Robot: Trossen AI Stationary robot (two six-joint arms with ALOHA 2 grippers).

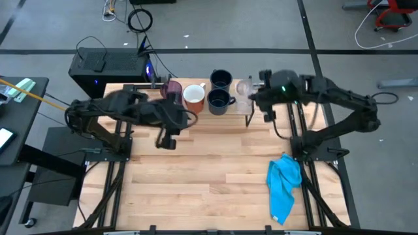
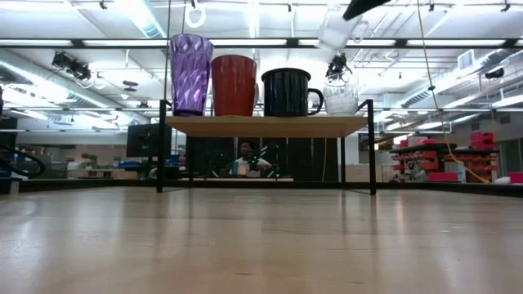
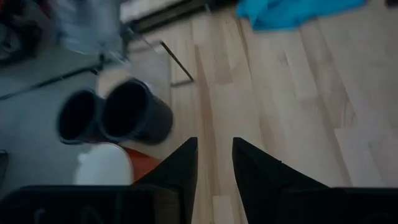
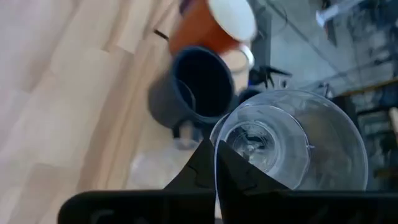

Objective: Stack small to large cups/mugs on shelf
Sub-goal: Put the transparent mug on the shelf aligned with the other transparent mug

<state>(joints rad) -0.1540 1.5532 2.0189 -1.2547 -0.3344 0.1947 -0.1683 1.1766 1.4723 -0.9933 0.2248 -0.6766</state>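
Workshop room behind butcher-block table (image 1: 215, 189), right gripper (image 4: 214, 163) pinching rim of clear glass (image 4: 292, 140), tilted above shelf (image 2: 265, 125) end, mouth toward wrist camera, second glass (image 2: 341, 96) upright below, mugs and tumbler (image 2: 190, 73) upright in row, left gripper (image 3: 214, 163) half-open, empty

Colours, taken along the shelf (image 2: 265, 126), light wood top on black wire legs. Tumbler (image 2: 190, 73): translucent purple, diamond-faceted pattern. Next to it, mug (image 2: 234, 85): orange-brown outside, white inside. Two handled mugs (image 1: 220, 91): dark navy. Glass (image 2: 341, 96) at shelf end: clear. Worktop (image 1: 202, 176) beneath the shelf: pale butcher-block strips. Cloth (image 1: 284, 186) on it: bright blue.
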